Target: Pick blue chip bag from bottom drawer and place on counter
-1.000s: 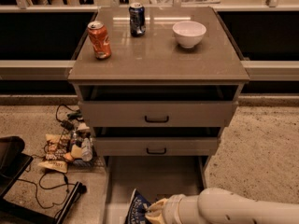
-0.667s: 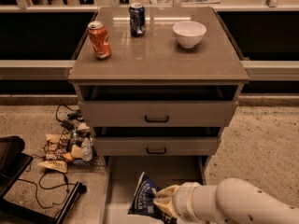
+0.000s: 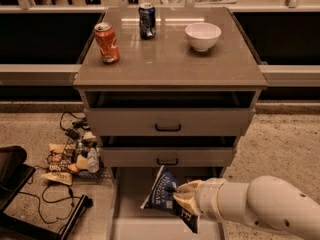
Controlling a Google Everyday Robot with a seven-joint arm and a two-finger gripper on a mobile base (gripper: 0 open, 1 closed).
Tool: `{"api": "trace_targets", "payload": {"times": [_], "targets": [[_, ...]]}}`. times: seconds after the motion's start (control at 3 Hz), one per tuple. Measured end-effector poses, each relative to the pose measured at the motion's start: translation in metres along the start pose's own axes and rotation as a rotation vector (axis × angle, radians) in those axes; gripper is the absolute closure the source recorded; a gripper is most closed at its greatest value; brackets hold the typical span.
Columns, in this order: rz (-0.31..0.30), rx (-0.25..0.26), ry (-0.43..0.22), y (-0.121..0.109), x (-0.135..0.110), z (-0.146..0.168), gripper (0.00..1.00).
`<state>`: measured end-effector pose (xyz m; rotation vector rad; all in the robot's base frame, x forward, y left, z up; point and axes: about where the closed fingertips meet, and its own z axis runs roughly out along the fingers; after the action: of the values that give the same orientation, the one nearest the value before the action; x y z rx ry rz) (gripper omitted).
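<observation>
The blue chip bag [image 3: 161,192] is dark blue with white lettering. It hangs tilted above the open bottom drawer [image 3: 135,219], lifted off the drawer floor. My gripper [image 3: 179,198] is shut on the bag's right side, at the end of my white arm coming in from the lower right. The counter [image 3: 170,59] is the glossy grey-brown top of the cabinet, well above the gripper.
On the counter stand an orange soda can [image 3: 107,42], a dark blue soda can [image 3: 147,20] and a white bowl [image 3: 202,36]. The two upper drawers [image 3: 168,121] stick out slightly. Snack wrappers, a bottle and cables [image 3: 70,156] lie on the floor at the left.
My gripper has risen with the chip bag. The bag has come up from low in the drawer and now hangs higher, just under the middle drawer's front.
</observation>
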<state>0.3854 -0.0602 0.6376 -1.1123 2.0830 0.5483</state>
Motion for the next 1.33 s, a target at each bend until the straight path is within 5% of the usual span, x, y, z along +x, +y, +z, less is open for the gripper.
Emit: {"api": "trace_targets", "payload": {"times": [0.33,0.67,1.33], "targets": [[0.012,0.023,-0.012,-0.010,-0.025,-0.012,1.00],[0.046,0.079,-0.033,-0.031,-0.078,-0.045,1.00],[0.135,0.253,-0.111,-0.091,-0.185,-0.131,1.00]]}}
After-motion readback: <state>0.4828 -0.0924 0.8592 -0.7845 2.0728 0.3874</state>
